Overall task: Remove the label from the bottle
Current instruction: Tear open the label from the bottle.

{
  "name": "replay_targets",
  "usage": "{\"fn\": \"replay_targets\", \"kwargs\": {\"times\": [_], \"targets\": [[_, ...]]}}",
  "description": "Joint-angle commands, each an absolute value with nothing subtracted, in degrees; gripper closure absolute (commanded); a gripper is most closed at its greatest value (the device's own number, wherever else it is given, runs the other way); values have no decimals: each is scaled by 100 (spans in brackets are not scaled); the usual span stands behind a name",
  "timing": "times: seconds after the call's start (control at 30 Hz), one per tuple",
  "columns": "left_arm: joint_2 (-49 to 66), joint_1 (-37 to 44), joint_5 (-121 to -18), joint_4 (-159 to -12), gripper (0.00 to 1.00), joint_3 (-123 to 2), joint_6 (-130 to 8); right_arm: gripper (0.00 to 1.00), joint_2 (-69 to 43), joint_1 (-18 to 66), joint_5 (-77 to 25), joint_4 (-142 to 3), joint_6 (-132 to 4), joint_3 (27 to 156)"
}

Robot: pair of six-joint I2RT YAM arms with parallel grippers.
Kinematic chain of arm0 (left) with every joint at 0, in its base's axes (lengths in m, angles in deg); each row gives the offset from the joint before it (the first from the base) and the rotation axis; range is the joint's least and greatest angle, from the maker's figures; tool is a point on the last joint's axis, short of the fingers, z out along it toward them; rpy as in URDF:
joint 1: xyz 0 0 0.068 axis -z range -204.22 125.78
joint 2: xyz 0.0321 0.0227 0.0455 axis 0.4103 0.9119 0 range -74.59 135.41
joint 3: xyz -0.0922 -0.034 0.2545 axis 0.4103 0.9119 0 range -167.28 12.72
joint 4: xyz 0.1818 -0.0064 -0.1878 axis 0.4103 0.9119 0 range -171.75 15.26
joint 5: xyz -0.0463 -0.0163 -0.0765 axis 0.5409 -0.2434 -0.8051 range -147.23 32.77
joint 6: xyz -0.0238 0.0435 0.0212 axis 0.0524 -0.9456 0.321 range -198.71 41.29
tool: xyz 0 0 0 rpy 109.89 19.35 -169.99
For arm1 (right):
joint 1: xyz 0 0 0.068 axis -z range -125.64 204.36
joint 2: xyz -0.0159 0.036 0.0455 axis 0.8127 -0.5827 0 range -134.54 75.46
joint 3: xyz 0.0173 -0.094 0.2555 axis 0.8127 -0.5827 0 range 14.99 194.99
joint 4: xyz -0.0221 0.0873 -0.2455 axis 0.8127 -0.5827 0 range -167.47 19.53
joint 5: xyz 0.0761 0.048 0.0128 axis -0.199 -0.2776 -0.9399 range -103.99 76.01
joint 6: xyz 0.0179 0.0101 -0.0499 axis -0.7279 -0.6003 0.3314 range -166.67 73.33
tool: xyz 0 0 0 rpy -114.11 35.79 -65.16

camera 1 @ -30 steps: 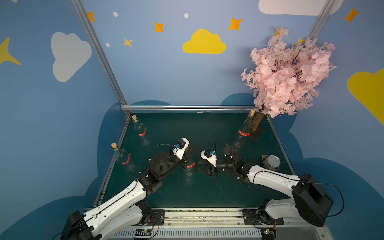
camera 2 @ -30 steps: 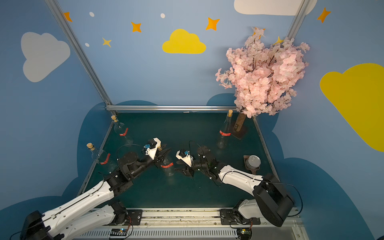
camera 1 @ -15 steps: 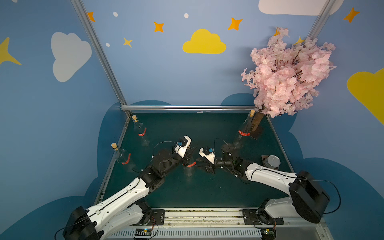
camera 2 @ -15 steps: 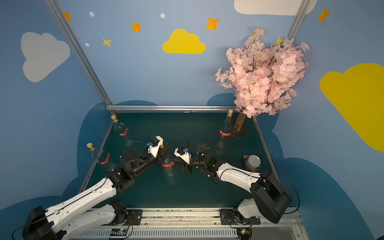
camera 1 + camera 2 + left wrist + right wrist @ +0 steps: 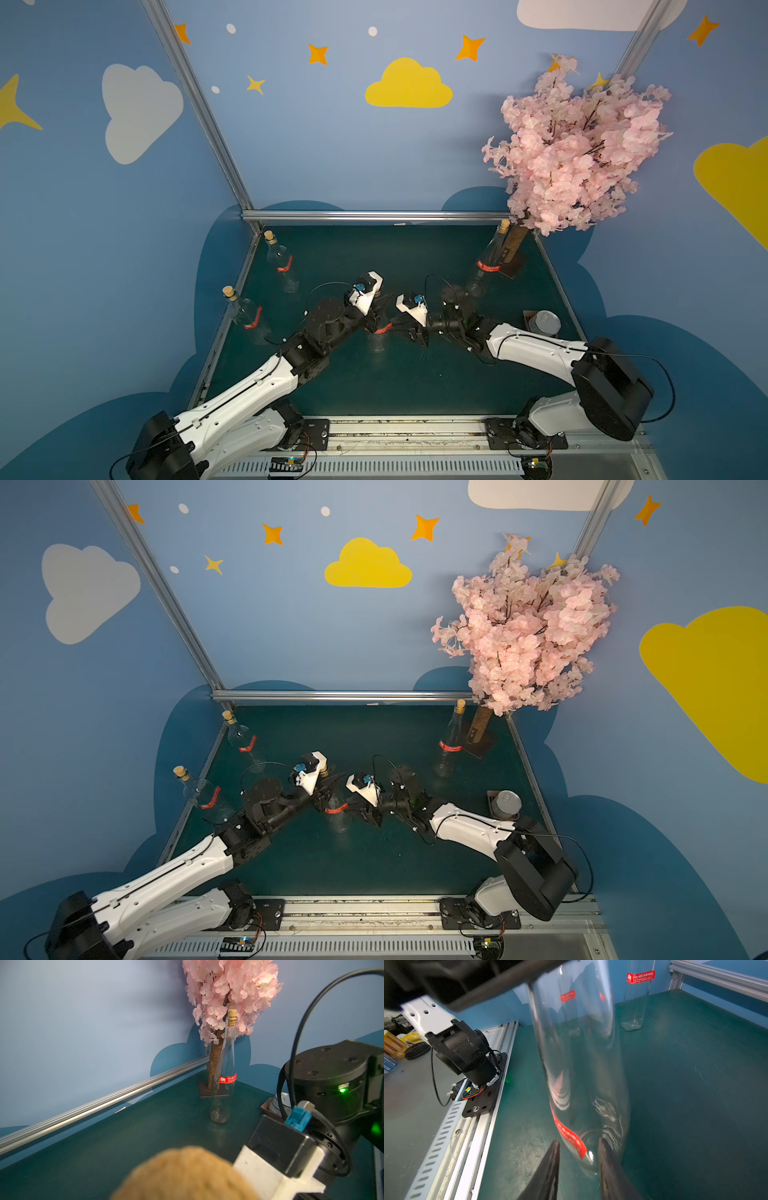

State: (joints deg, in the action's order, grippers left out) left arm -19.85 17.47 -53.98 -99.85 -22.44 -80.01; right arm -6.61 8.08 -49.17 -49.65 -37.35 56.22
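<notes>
Overall, green mat (image 5: 353,386), blue cloud-painted walls (image 5: 311,145); left end effector (image 5: 379,309) clamps bottle (image 5: 378,337) neck; right end effector (image 5: 578,1140) part-open astride label (image 5: 569,1133).

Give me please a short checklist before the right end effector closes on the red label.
1. Left end effector shut on bottle neck: ok.
2. Right end effector jaws open: ok.
3. Label end between its fingers: ok.
4. Label end lifted off the glass: cannot tell.
5. Bottle base resting on table: cannot tell.
</notes>
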Motion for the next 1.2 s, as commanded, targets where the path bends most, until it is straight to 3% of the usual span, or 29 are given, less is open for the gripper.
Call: {"fn": "replay_targets", "kwargs": {"times": [0.0,0.27,0.57,1.17], "targets": [[-1933,1752,-5380,-9940,96,-2384,-8058,69,-739,795,-4994,-4895,-3718,5774],[-1914,1746,-5355,-9942,97,-2385,-8088,79,-752,794,-5064,-4953,-3737,5786],[-1906,1751,-5302,-9898,97,-2384,-8108,99,-735,795,-4977,-5112,-3775,5857],[-1774,1747,-4721,-9844,97,-2418,-8161,100,-438,741,-4820,-5026,-3825,5551]]}}
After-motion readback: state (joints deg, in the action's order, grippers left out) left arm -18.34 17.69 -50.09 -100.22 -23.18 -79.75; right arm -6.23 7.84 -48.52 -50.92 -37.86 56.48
